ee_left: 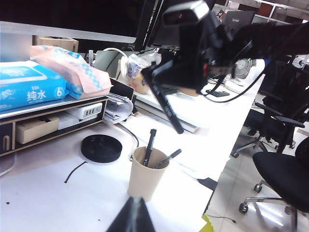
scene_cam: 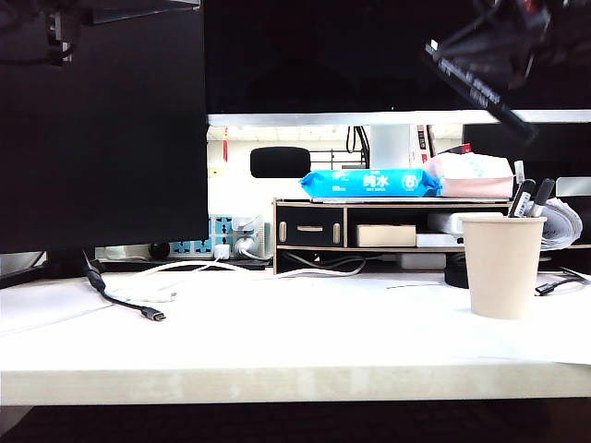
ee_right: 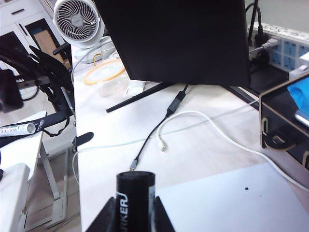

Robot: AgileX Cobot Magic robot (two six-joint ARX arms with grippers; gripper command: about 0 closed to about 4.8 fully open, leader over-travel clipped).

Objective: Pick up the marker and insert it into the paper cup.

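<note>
The paper cup (scene_cam: 503,266) stands upright on the white table at the right, with two shorter pens (scene_cam: 533,197) leaning in it. High above it and a little to its left, my right gripper (scene_cam: 513,41) is shut on the long black marker (scene_cam: 480,90), which hangs tilted in the air. In the right wrist view the marker (ee_right: 135,193) sits between the two fingers, white lettering showing. The left wrist view looks down on the cup (ee_left: 147,175), with the marker (ee_left: 167,105) above and behind it. My left gripper (ee_left: 135,216) is shut, empty, high up to the left of the cup.
A wooden desk organizer (scene_cam: 369,235) behind the cup carries a blue wipes pack (scene_cam: 371,183) and a pink pack (scene_cam: 471,173). A black monitor (scene_cam: 102,120) fills the left. A black USB cable (scene_cam: 129,300) and a white cable (scene_cam: 194,269) lie on the table. A black disc (ee_left: 101,148) lies near the cup.
</note>
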